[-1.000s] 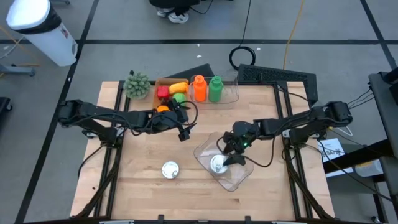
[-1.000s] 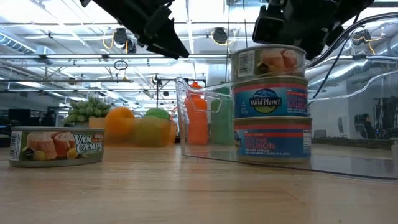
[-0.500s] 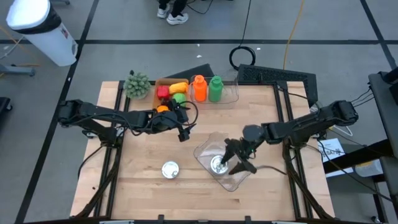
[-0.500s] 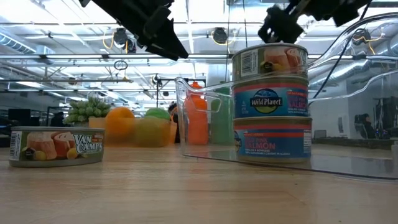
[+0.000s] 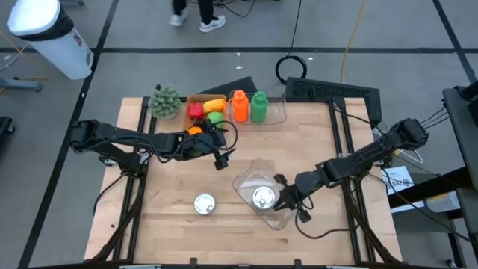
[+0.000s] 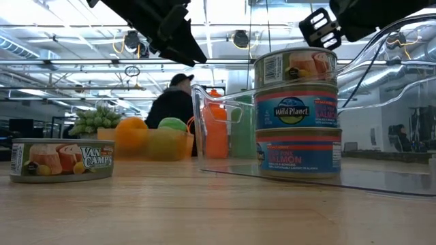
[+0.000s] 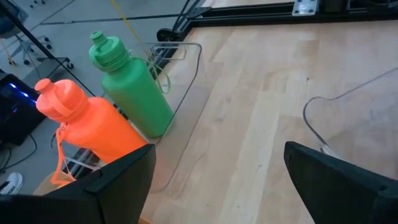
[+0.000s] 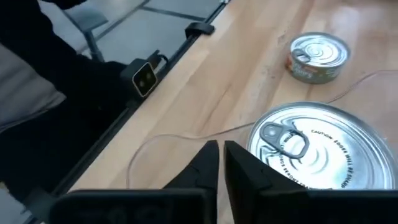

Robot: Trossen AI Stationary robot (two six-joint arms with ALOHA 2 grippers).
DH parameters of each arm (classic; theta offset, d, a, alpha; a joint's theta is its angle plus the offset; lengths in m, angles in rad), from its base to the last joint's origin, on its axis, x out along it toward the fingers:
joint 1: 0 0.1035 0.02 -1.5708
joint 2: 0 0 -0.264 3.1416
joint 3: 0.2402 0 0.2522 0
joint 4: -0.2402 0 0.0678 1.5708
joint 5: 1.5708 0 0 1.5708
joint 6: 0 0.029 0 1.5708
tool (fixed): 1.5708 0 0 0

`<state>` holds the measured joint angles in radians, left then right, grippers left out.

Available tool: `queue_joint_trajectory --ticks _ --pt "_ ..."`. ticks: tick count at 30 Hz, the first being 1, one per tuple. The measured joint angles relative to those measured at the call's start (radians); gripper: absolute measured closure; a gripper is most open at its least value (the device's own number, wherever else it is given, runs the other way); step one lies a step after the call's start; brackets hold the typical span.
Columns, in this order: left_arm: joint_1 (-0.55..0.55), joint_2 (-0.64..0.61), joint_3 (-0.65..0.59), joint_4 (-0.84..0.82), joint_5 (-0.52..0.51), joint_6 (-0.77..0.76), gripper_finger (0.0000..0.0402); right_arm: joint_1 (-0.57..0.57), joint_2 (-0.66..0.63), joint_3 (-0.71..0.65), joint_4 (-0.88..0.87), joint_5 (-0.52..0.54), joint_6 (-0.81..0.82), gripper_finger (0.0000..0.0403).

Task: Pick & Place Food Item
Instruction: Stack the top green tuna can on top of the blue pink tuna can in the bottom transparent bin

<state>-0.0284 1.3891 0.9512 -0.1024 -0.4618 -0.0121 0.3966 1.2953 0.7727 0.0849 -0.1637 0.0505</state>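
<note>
Right pincer [image 5: 286, 200], earlier above the stacked silver-lidded cans [image 5: 263, 197] in the clear plastic tray [image 5: 249, 179], now sits clenched and empty at their three o'clock, arm stretched low. Left pincer [image 5: 219, 155] hangs released near eleven o'clock.

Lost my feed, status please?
Right tool shut, empty, beside can stack in clear bin. Left tool open, waiting. Loose can unobstructed.

"VAN CAMP'S" on the lone can [image 6: 62, 160] near the table's front edge, "Wild Planet" on the stack's middle can [image 6: 296, 109], "SALMON" on the bottom can [image 6: 298, 152]
</note>
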Motion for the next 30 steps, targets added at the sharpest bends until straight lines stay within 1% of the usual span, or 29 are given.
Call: queue_joint_trajectory --ticks 3,6,9,14,18,23,27,30 --pt "0.000 0.000 0.000 0.000 0.000 -0.017 0.0039 0.012 0.009 0.000 -0.020 0.006 0.002 0.0400" --pt "0.000 0.000 0.000 0.000 0.000 -0.024 0.0045 0.018 0.035 0.000 -0.063 0.004 0.011 0.0402" --pt "0.000 0.000 0.000 0.000 0.000 -0.024 0.0048 0.018 0.085 0.006 -0.073 0.006 0.002 0.0402" --pt "0.000 0.000 0.000 0.000 0.000 -0.035 0.0042 0.007 0.164 0.033 -0.085 0.006 -0.033 0.0403" --pt "0.000 0.000 0.000 0.000 0.000 -0.042 0.0037 -0.025 0.215 0.044 -0.126 0.011 -0.048 0.0403" --pt "0.000 0.000 0.000 0.000 0.000 -0.043 0.0041 -0.072 0.241 0.045 -0.121 0.012 -0.048 0.0403" --pt "0.000 0.000 0.000 0.000 0.000 -0.044 0.0047 -0.098 0.239 0.045 -0.109 0.087 -0.046 0.0403" --pt "0.000 0.000 0.000 0.000 0.000 -0.045 0.0050 -0.112 0.239 0.045 -0.110 0.089 -0.044 0.0403"
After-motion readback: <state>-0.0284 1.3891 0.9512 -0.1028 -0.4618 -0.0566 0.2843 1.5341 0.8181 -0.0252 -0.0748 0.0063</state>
